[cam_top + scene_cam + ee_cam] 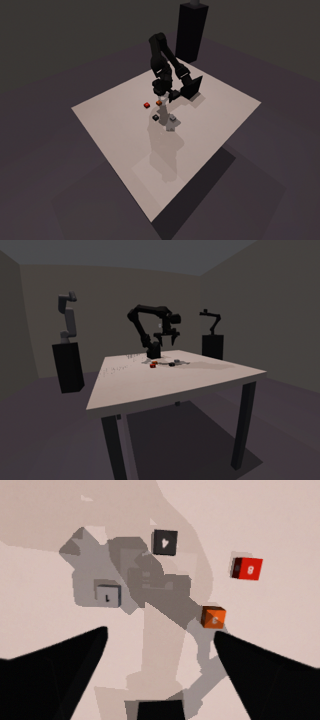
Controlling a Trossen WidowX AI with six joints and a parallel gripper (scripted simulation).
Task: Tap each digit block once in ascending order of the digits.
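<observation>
A grey-white block [172, 118] [176, 360] [109, 596] shows a 1 and lies in the arm's shadow. An orange block [158, 102] [154, 362] [213, 617] shows what looks like a 3, blurred. A black block [155, 117] [171, 364] [165, 542] shows a 4. A red block [146, 105] [152, 365] [250, 569] shows an 8. All four lie apart on the table. My gripper [167, 345] [162, 634] is open and empty, well above the table. In the wrist view the white block is beyond the left fingertip and the orange block beyond the right one.
The pale table [206, 116] [134, 384] carries the arm's base [191, 89] [153, 351] at its back. The arm's shadow falls across the blocks' area. Dark pedestals [67, 366] [212, 347] with other arms stand away from the table.
</observation>
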